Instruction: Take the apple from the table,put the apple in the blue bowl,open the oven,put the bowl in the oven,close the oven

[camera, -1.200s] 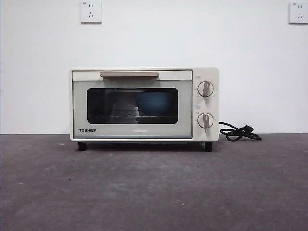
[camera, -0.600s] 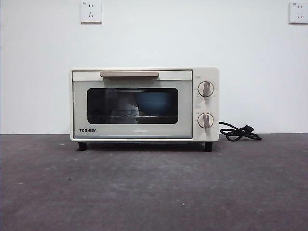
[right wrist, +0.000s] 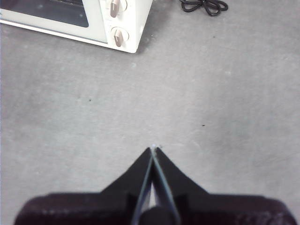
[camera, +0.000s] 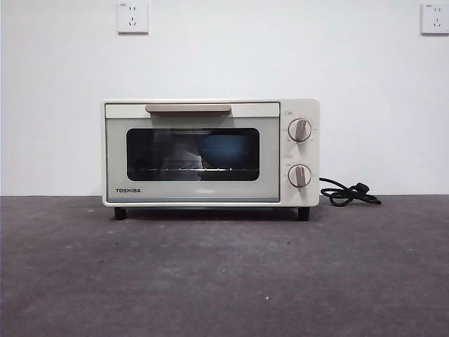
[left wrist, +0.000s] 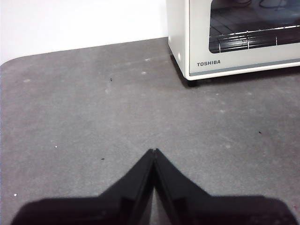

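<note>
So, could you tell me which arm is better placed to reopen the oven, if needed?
Probably left: the left pincer, shut, faces the oven on its door side; the right pincer, also shut, faces the knobs. Both are some way from it.

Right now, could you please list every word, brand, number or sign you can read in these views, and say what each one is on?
"TOSHIBA": black capitals on the lower left corner of the oven door frame, also readable in the left wrist view.
Small marks around the two knobs: too small to read.
Tiny marks on the wall sockets: too small to read.
No other text shows.
</note>
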{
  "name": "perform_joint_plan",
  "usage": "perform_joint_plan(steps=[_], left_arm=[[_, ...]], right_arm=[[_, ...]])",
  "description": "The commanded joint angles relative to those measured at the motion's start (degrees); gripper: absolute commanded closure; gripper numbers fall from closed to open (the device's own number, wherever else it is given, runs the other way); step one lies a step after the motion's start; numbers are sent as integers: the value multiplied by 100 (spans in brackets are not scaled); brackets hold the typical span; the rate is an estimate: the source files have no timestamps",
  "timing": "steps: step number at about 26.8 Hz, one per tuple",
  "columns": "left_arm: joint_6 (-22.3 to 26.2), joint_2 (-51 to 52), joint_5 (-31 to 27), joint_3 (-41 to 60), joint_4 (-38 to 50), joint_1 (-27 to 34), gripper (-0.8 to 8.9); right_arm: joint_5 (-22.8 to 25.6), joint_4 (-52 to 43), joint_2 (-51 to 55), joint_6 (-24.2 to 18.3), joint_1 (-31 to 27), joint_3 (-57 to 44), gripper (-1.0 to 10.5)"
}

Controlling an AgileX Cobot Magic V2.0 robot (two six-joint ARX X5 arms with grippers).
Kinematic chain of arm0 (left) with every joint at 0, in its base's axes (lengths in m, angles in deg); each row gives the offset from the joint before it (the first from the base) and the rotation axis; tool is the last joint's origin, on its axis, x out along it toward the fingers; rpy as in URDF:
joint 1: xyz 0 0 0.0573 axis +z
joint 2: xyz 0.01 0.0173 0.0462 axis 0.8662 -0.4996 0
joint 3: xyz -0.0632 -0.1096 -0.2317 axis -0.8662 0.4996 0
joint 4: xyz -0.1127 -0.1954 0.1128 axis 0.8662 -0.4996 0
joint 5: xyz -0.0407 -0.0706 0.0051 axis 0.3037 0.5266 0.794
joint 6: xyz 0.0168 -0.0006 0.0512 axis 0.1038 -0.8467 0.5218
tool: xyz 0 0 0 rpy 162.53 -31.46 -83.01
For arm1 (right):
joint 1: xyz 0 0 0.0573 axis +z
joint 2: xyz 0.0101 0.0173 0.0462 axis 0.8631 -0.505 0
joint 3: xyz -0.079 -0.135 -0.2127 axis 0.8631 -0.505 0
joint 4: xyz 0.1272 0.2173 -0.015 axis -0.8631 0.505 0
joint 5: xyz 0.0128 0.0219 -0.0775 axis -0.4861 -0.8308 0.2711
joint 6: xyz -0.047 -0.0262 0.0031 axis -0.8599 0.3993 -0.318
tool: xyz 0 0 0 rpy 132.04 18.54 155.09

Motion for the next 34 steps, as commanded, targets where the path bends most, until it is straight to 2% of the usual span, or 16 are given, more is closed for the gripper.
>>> perform_joint_plan(steps=[1, 2, 4, 6, 9, 13, 18, 23, 29, 31, 34], left_arm=[[-44, -39, 2, 59, 28, 7, 817], [-44, -48, 4, 59, 28, 7, 817], [-44, -61, 2, 59, 28, 7, 817], [-44, -70, 4, 59, 28, 7, 817], [-44, -79, 4, 59, 28, 7, 817], [-44, -79, 4, 59, 28, 7, 817], [-44, -79, 2, 59, 28, 7, 817], [-44, -79, 4, 59, 28, 7, 817], [-44, -79, 4, 59, 28, 7, 817], [-44, -79, 2, 59, 31, 7, 817], [-44, -79, 4, 59, 28, 7, 817]], right_arm=[[131, -39, 20, -1080, -372, -50, 946], [81, -140, 20, -1283, -645, -83, 946], [-201, -981, 247, -1449, -1298, -494, 946], [-461, -2463, 767, -1464, -1860, -1405, 946], [-472, -4743, 1672, -1467, -2557, -3163, 946], [-645, -6164, 2671, -1451, -3224, -5090, 946], [-787, -6714, 3571, -1436, -3386, -6332, 946], [-1244, -6857, 4391, -1296, -3386, -7224, 946], [-2175, -6677, 4959, -1292, -3530, -7748, 946], [-2166, -6404, 5099, -1349, -3611, -7748, 946], [-1812, -6168, 5233, -1333, -3646, -7748, 946]])
